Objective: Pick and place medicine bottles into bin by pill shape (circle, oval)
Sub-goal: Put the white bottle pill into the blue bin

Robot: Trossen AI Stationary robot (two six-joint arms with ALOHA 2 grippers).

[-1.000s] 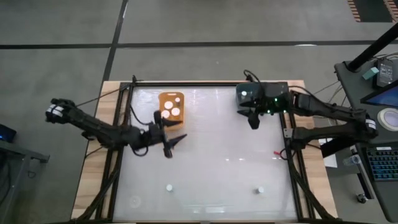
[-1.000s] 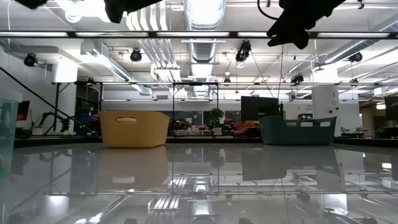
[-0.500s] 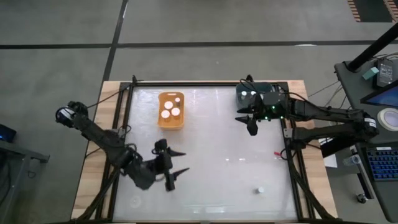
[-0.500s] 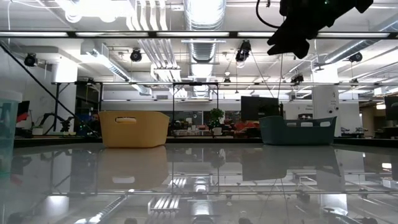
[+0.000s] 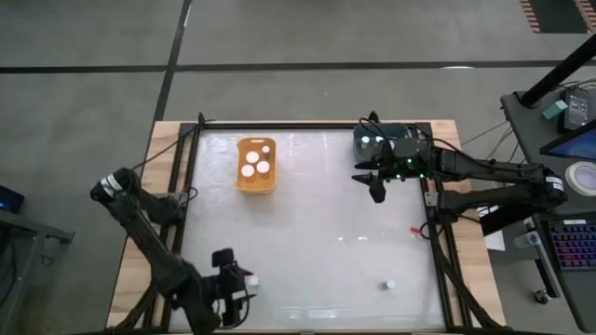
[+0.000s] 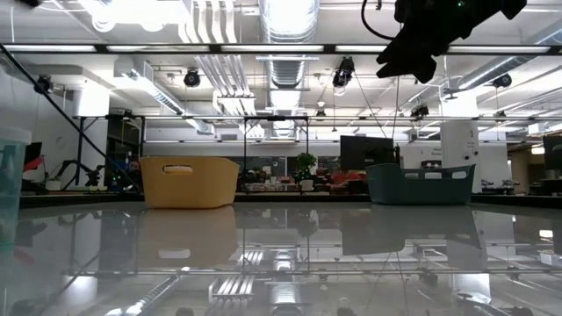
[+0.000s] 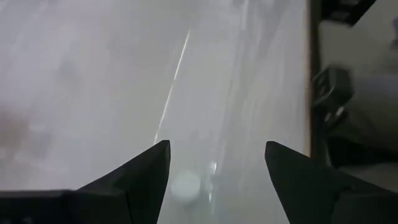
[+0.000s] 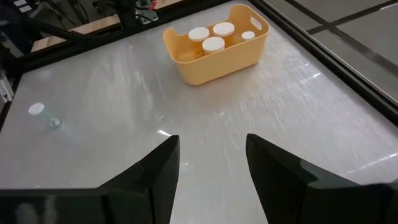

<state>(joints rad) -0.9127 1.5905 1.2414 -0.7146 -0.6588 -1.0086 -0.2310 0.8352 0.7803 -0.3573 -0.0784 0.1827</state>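
Observation:
A small bottle with a white cap [image 5: 251,278] stands on the table near its near edge, left of the middle. My left gripper [image 5: 240,287] is open right by it. In the left wrist view the cap [image 7: 185,185] shows between my two spread fingers [image 7: 214,163], close to one fingertip. A second bottle [image 5: 389,284] stands at the near right. Several white-capped bottles [image 5: 253,166] stand in the yellow bin [image 5: 258,186]. My right gripper [image 5: 376,189] hangs open and empty in front of the teal bin [image 5: 365,141]. One bottle [image 8: 37,111] shows on the table in the right wrist view.
The yellow bin [image 6: 189,182] and the teal bin [image 6: 420,184] stand along the far side. The left arm [image 5: 140,219] slants across the table's left edge. A dark frame rail [image 5: 436,242] runs along the right edge. A small red thing [image 5: 415,229] lies beside it.
My left gripper has swung from beside the yellow bin toward the table's near edge and come down by the near-left bottle. My right gripper shifted slightly toward the near edge, away from the teal bin, then stayed still. The bottles have not moved.

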